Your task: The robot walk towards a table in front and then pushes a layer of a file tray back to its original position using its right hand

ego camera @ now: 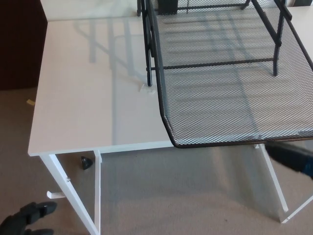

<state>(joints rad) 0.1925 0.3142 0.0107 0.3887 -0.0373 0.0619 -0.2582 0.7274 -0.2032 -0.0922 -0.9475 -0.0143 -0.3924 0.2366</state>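
A black wire-mesh file tray layer [230,93] is pulled out toward me and overhangs the front edge of the white table [88,107]. Its black frame posts [148,54] stand at the back. My right hand [292,157] shows as a blurred dark shape at the right edge, just below the tray's front rim; its fingers cannot be made out. My left hand [27,219] hangs low at the bottom left corner, far from the tray, its fingers apart and holding nothing.
White table legs [97,196] stand in front of me over grey carpet. A small black object [86,162] lies on the floor under the table. A dark panel [19,44] borders the table's left side.
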